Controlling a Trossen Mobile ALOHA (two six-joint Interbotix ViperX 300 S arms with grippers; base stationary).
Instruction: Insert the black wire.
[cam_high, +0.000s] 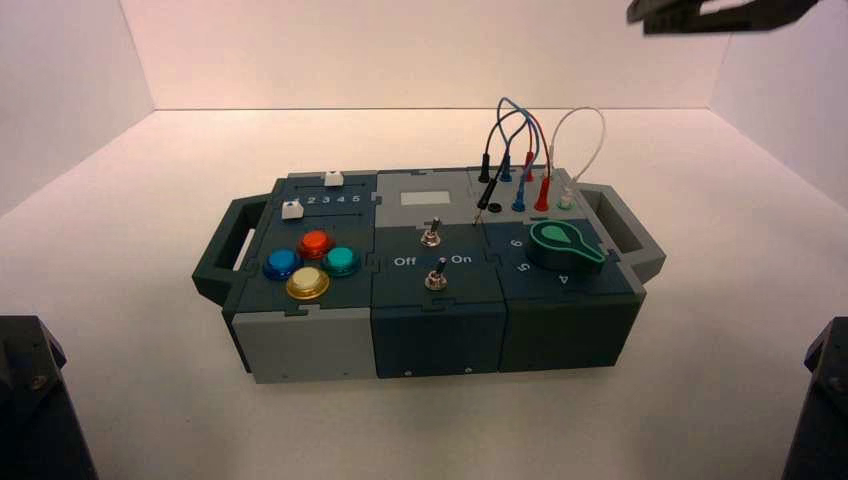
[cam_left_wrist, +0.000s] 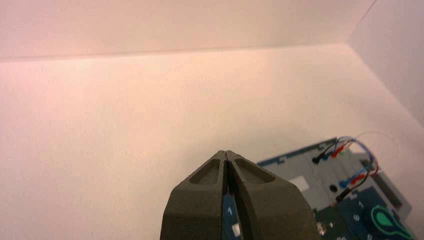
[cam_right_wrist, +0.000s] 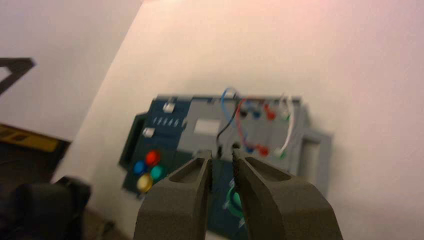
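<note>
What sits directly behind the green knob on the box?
Behind the green knob stands the socket row: black wire, blue, red and white plugs. The black wire's loose plug hangs unplugged; socket interiors are hidden.

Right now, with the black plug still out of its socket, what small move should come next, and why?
Probably lower the right gripper toward the black wire's loose plug. That plug leans with its bare pin resting on the box, beside the empty black socket, and the gripper hangs high above, jaws well apart. The left gripper is shut, away from the wires.
</note>
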